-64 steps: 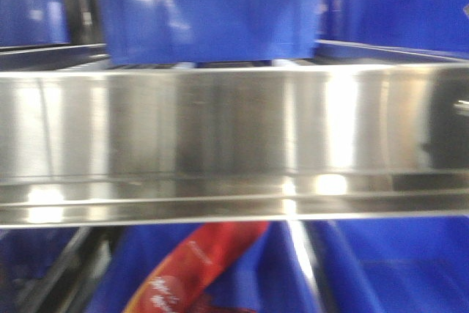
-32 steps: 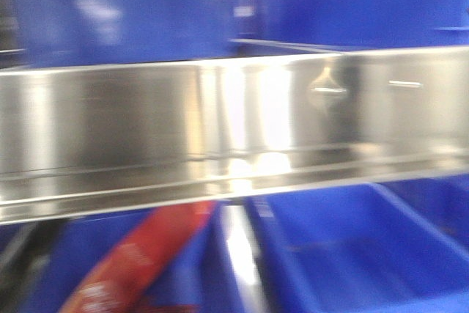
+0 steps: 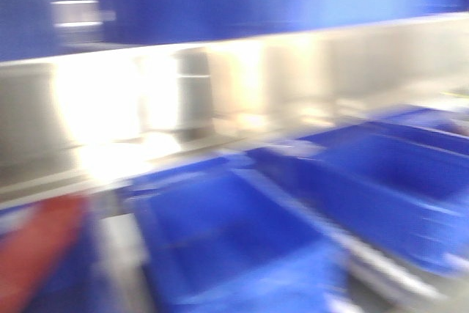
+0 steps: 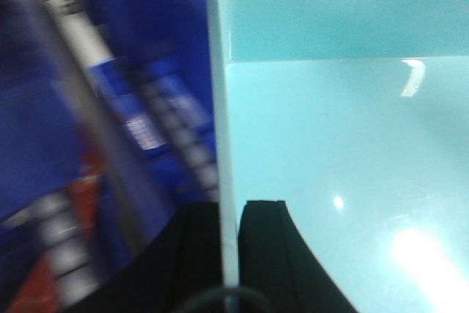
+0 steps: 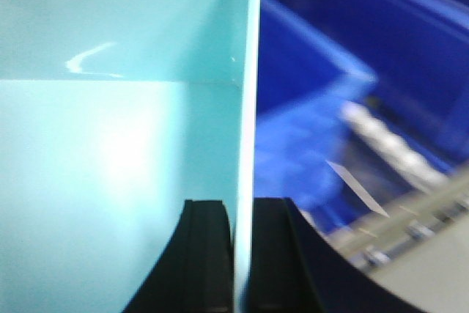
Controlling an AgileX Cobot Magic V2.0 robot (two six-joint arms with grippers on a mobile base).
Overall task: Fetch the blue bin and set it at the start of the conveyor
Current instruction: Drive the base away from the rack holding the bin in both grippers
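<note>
Blue bin (image 4: 337, 144): your left tool (image 4: 231, 210) and right tool (image 5: 240, 207) each pinch a side wall.
Shelf (image 3: 242, 86): you face blurred stainless steel.
Crates (image 3: 227, 232): dark blue, beneath the shelf.

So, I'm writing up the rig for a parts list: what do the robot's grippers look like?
Little of them shows. The left gripper has two matte black fingers with flat, squared tips, widening in a curve toward the base. The right gripper matches it. No markings show.
</note>
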